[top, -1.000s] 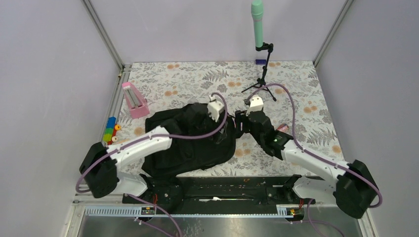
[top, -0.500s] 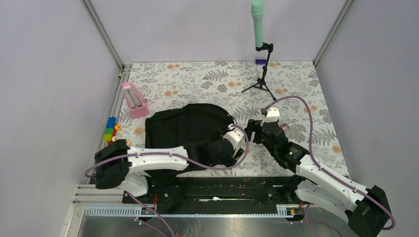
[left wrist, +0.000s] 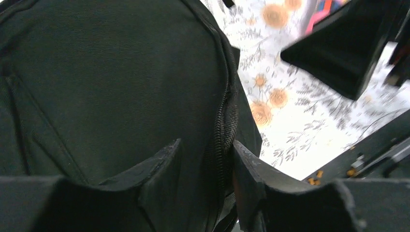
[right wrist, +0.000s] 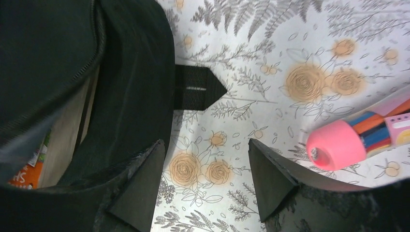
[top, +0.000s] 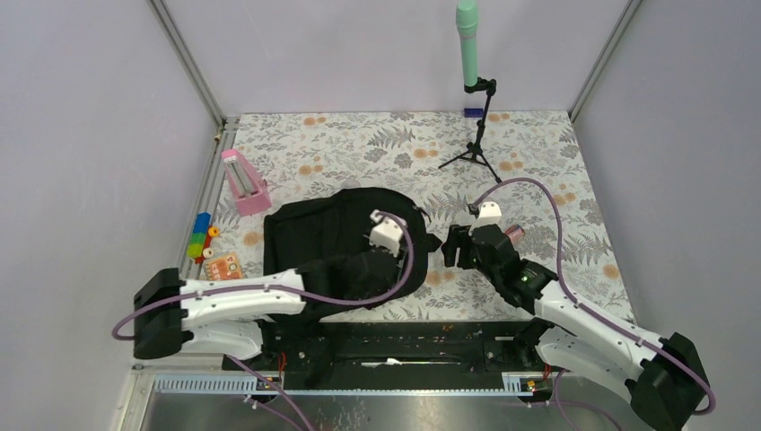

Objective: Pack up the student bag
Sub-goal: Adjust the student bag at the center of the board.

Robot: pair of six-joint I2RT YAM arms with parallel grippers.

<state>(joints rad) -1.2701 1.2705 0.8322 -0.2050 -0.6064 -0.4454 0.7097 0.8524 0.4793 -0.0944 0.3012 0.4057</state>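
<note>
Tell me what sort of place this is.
Probably a robot test cell: a metal frame and plain walls box in a floral-clothed table, with the left arm and right arm bolted at its edge.

Looking down from above and behind over the whole tabletop; peering close from both wrists, sharing the student bag.

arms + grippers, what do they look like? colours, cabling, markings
Left arm and right arm: white shells, black joints and bases, a purple cable looping along each, white block at the wrist. Fingers matte black, wedge-tipped. Small green light on the right arm.
</note>
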